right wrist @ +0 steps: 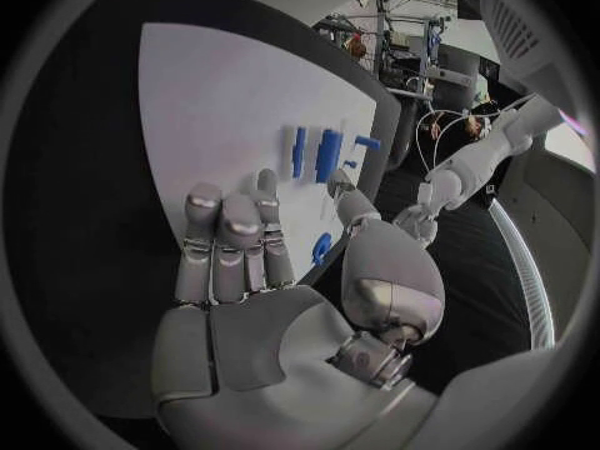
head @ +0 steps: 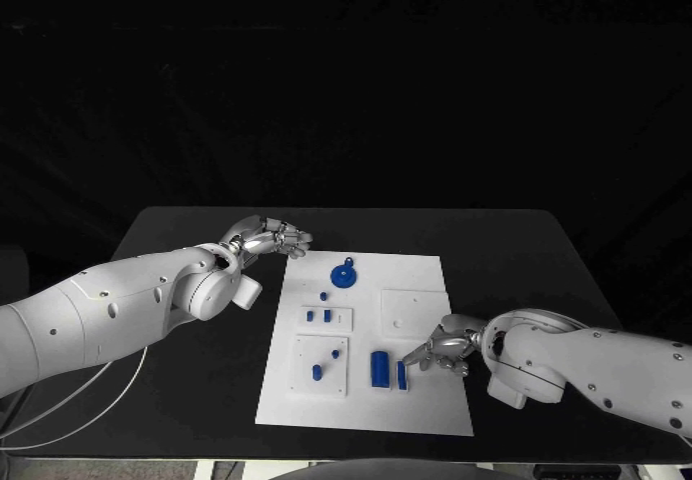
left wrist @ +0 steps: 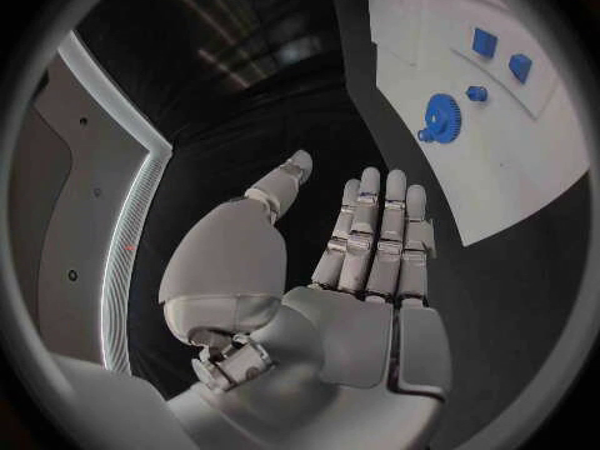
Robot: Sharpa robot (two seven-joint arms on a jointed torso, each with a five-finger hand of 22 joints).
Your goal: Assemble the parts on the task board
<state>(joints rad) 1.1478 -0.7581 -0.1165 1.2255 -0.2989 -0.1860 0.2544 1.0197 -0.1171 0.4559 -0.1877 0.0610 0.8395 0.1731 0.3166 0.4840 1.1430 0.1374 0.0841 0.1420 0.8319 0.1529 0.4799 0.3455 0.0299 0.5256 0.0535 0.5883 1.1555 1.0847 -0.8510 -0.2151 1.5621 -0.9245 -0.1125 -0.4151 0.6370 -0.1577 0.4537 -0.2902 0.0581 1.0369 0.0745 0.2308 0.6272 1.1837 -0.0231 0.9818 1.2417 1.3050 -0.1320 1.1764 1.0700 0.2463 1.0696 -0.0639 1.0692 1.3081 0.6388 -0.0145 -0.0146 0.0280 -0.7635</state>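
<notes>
Head view: black surface point(head: 188, 225) carrying the white task board point(head: 418, 275) between the two hands.
Left hand point(head: 268, 238): rests over the surface just off the board's far corner; fingers loosely bent, holding nothing.
Left wrist view: left hand point(left wrist: 363, 245) shows straight fingers side by side, thumb apart, palm bare; the board point(left wrist: 500, 160) lies beyond the fingertips.
Blue gear point(head: 343, 274): on the board, near the left hand; in the left wrist view it point(left wrist: 440, 117) lies past the fingertips, with small blue parts point(left wrist: 485, 42) farther on.
Right hand point(head: 444, 352): over the board's near side, fingertips pointing down just beside two upright blue bars point(head: 381, 368); whether they touch cannot be told.
Right wrist view: right hand point(right wrist: 269, 260) has its fingers extended together and thumb spread, nothing clearly held; blue bars point(right wrist: 328, 155) stand beyond the thumb, and a small blue piece point(right wrist: 321, 247) shows between fingers and thumb.
Small blue parts point(head: 319, 372): in raised white blocks on the board, across from the right hand.
</notes>
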